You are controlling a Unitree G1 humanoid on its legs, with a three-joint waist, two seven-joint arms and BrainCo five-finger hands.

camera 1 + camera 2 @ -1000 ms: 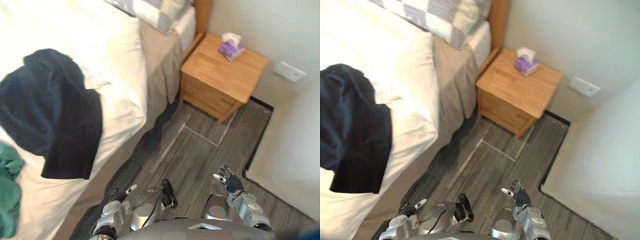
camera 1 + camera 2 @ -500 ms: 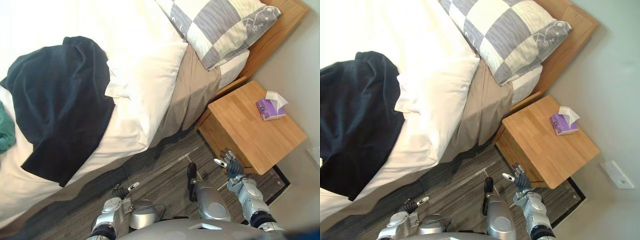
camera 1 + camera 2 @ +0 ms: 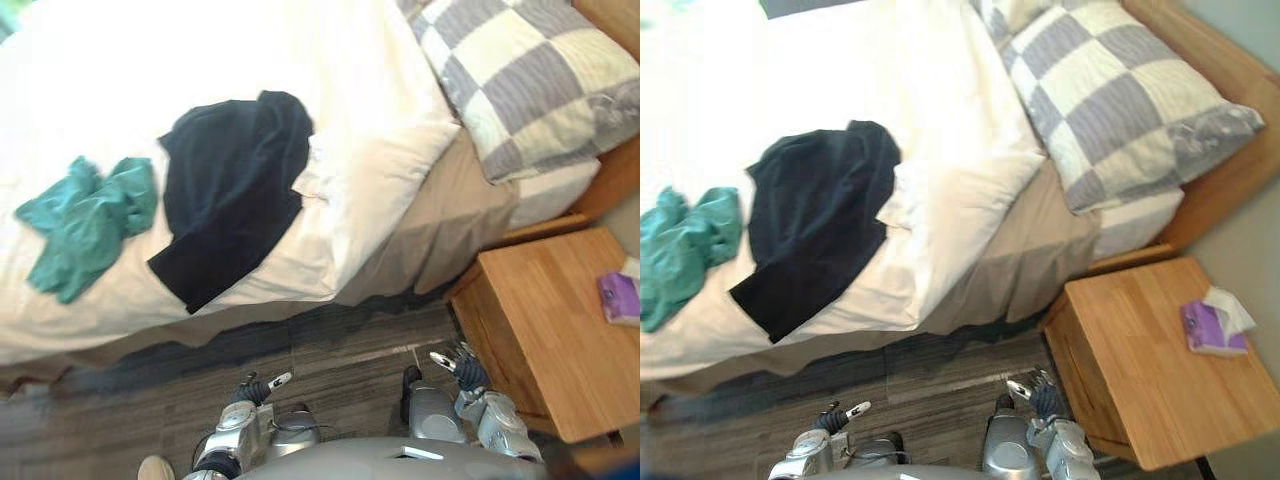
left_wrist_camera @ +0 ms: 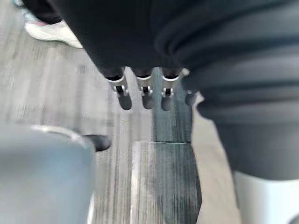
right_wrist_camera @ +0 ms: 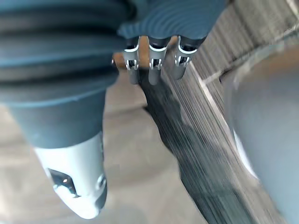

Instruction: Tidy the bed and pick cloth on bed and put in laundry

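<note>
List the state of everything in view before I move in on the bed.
Dark cloth: spread on the bed, reaching its near edge.
Teal cloth: crumpled on the bed, beside the dark cloth.
Pillow: flat at the bed's head.
Tissue box: on the nightstand, tissue sticking out.
Left hand: open, empty.
Right hand: open, empty.

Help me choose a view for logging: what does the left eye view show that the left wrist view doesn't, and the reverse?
Left eye view: the bed, with a dark cloth and a green cloth on it, a checked pillow, the nightstand. Left wrist view: the fingers seen from close, straight, holding nothing. Both: the left hand over the grey floor.
</note>
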